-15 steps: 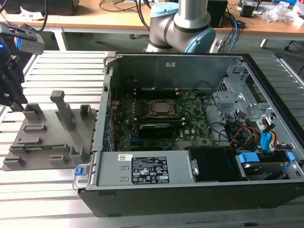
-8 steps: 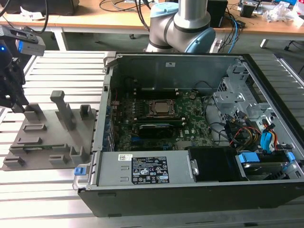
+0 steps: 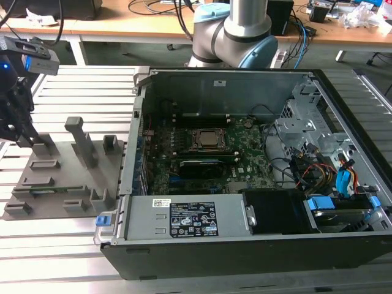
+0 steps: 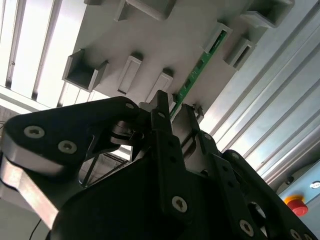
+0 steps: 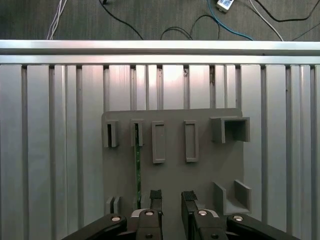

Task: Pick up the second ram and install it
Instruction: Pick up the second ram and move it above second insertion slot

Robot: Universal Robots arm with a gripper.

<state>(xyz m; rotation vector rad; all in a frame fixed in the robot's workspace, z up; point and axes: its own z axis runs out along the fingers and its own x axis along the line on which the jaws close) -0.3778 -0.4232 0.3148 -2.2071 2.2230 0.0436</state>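
Note:
The second ram (image 5: 137,170) is a thin green stick standing on edge in slots of the grey fixture plate (image 5: 172,170). It also shows in the second wrist view (image 4: 197,72) and, faintly, in the exterior view (image 3: 52,188). My gripper (image 5: 172,199) hovers above the plate, open, with nothing between its black fingers (image 5: 155,197). The stick lies just off to one side of the fingers, not between them. In the exterior view the gripper (image 3: 24,139) hangs over the plate's far end at the exterior view's left. The second wrist view looks past the gripper (image 4: 173,112) toward the stick.
An open computer case (image 3: 245,245) lies at the exterior view's right, with the motherboard, CPU socket (image 3: 207,139) and a long black card (image 3: 199,166) inside. Upright grey blocks (image 3: 79,138) rise from the fixture plate. A slatted aluminium table (image 5: 50,150) carries everything.

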